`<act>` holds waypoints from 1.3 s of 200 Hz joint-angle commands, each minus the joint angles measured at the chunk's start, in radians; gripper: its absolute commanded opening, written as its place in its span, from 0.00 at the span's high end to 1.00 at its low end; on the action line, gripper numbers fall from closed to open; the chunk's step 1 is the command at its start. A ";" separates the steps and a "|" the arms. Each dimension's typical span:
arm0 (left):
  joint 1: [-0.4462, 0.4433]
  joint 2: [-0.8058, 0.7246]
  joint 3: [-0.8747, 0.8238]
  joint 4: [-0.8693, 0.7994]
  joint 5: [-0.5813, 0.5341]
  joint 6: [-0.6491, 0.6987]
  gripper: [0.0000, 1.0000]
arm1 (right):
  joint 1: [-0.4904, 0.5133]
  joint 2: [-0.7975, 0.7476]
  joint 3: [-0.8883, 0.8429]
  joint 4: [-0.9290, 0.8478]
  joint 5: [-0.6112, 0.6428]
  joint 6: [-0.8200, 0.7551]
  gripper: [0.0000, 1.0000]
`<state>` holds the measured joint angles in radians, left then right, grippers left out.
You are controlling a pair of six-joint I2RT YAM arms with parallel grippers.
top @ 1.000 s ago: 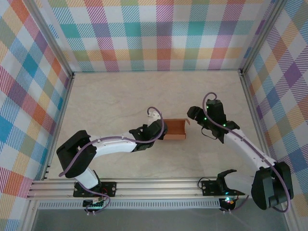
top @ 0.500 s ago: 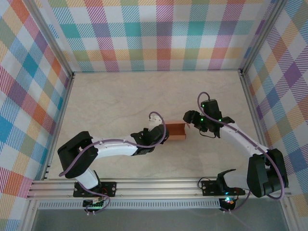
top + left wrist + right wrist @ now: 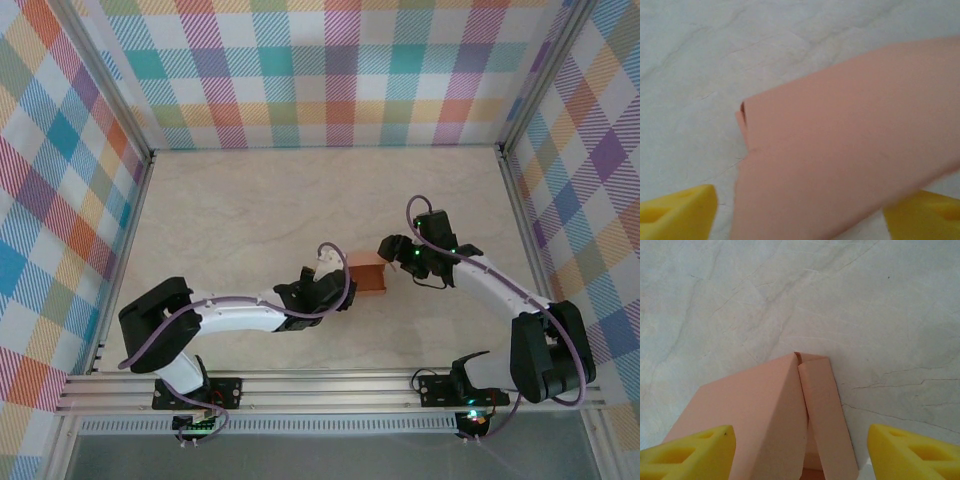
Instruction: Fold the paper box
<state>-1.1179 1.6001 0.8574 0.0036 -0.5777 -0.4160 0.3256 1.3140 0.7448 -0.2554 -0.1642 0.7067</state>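
Note:
The paper box (image 3: pixel 369 272) is salmon-orange card, partly folded, lying on the pale marble table between my two arms. My left gripper (image 3: pixel 338 284) is at its left end, open. In the left wrist view the box (image 3: pixel 850 150) lies between the spread yellow fingertips (image 3: pixel 677 210), with table showing beside the left one. My right gripper (image 3: pixel 391 250) is at the box's right end, also open. In the right wrist view a narrow flap (image 3: pixel 825 415) leans against a wider panel (image 3: pixel 750 410), and the yellow fingertips (image 3: pixel 912 452) stand wide on either side.
Checked walls close the table (image 3: pixel 250 200) in at the back and both sides. An aluminium rail (image 3: pixel 330 390) runs along the near edge, where the arm bases sit. Bare tabletop lies behind and to the left of the box.
My left gripper has gone from shut on the box's left end to open. The right gripper has moved left up to the box's right end, and the box now looks shorter.

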 commanded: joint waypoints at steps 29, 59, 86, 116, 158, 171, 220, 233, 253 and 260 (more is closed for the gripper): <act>-0.049 -0.105 -0.059 0.019 0.065 0.057 0.00 | 0.000 0.011 -0.015 0.026 -0.020 0.017 0.30; -0.065 -0.242 -0.148 0.055 0.104 0.072 0.00 | 0.001 0.018 -0.016 0.025 -0.020 0.007 0.30; -0.074 -0.420 -0.228 0.072 0.114 0.071 0.00 | 0.004 0.029 -0.024 0.026 -0.022 -0.007 0.30; -0.026 -0.518 -0.117 -0.122 0.094 -0.012 0.00 | 0.015 0.044 -0.027 0.017 -0.028 -0.054 0.29; 0.223 -0.383 0.043 -0.264 0.403 -0.219 0.00 | 0.041 0.079 -0.041 -0.002 -0.011 -0.138 0.28; 0.262 -0.307 0.067 -0.267 0.471 -0.257 0.00 | 0.052 0.099 -0.041 -0.010 0.010 -0.155 0.28; 0.299 -0.078 0.116 -0.235 0.564 -0.292 0.26 | 0.095 0.167 -0.027 -0.020 0.078 -0.185 0.32; 0.302 -0.047 0.100 -0.219 0.560 -0.292 0.34 | 0.095 0.181 -0.025 -0.017 0.080 -0.178 0.35; 0.313 -0.003 0.071 -0.187 0.580 -0.295 0.44 | 0.095 0.189 -0.023 -0.007 0.077 -0.167 0.39; 0.318 0.012 0.065 -0.183 0.584 -0.298 0.45 | 0.095 0.189 -0.022 -0.005 0.075 -0.167 0.41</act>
<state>-0.8200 1.5768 0.9447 -0.2100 -0.0330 -0.6952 0.4141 1.4670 0.7208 -0.2359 -0.1230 0.5526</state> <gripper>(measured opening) 0.572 0.610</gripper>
